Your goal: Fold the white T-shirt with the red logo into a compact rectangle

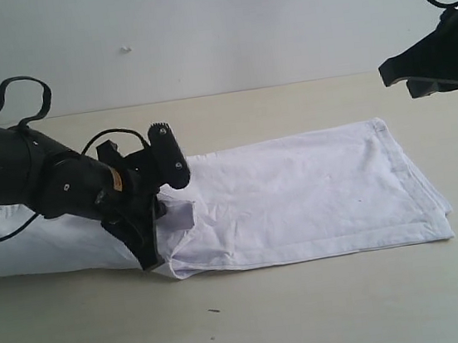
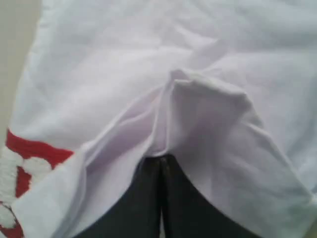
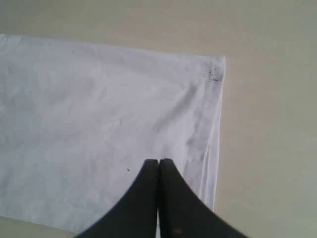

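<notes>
You can't see the left gripper (image 2: 161, 162) tips properly. Cloth drapes over them in the left wrist view, and the arm's own body blocks them in the exterior view. The red logo (image 2: 25, 158) is only a cut-off strip at the edge of the left wrist view, with its white letters unreadable. The right gripper (image 1: 430, 71) is clipped by the frame edge in the exterior view.

Your left gripper comes in low and slanted down onto the left part of the white T-shirt (image 1: 315, 194), fingers together and clamped on a raised fold of it. Your right gripper hangs high over the shirt's right end, fingers pressed together with nothing between them.

The shirt lies on the table (image 1: 313, 312) as a long, wrinkled band, short of the table's far edge. Its right end is square with a seamed edge.
</notes>
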Available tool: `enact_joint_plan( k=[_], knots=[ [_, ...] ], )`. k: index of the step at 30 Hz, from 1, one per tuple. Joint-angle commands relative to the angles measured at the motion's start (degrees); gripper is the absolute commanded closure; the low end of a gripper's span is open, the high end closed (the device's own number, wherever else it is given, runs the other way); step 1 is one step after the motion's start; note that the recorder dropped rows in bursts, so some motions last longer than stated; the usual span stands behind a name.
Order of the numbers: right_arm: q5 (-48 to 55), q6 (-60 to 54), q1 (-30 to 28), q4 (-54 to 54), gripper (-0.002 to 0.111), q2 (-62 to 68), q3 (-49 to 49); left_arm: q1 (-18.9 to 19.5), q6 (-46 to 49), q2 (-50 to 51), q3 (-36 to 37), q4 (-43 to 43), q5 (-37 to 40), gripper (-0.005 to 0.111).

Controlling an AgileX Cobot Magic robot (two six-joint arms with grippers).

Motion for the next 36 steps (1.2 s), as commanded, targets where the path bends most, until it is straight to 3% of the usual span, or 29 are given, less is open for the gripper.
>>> enact_joint_plan(
  k=[1,9,15,19,23,26,31,36],
  knots=[
    [-0.3,-0.5,-0.3,0.2,0.108,-0.5,0.4,1.1,1.1,2.0,-0.7,-0.5,-6.3,0.107],
    [-0.8,-0.5,-0.3,0.2,0.108,-0.5,0.4,1.7,1.0,3.2,-3.0,-0.6,-15.5,0.105],
    [-0.6,-0.5,-0.3,0.3,0.108,-0.5,0.4,1.7,0.9,1.9,-3.2,-0.7,-16.0,0.082],
    [-0.8,-0.9,-0.3,0.6,0.108,-0.5,0.4,1.7,0.5,-3.8,-3.2,-0.7,-6.7,0.082],
    [-0.5,-1.2,-0.3,0.7,0.108,-0.5,0.4,1.7,0.3,-9.1,-3.2,-0.8,9.0,0.105],
    [-0.5,-1.2,-0.3,0.7,0.108,-0.5,0.4,2.1,2.1,-8.8,-3.2,-1.1,20.1,0.107],
    [1.0,-1.6,-0.3,0.9,0.108,-0.5,0.4,3.4,7.9,-6.0,-3.1,-10.4,24.1,0.107],
    [0.5,-1.6,-0.3,0.9,0.108,-0.5,0.4,3.8,11.4,-1.6,-3.1,-14.0,18.4,0.107]
  ],
)
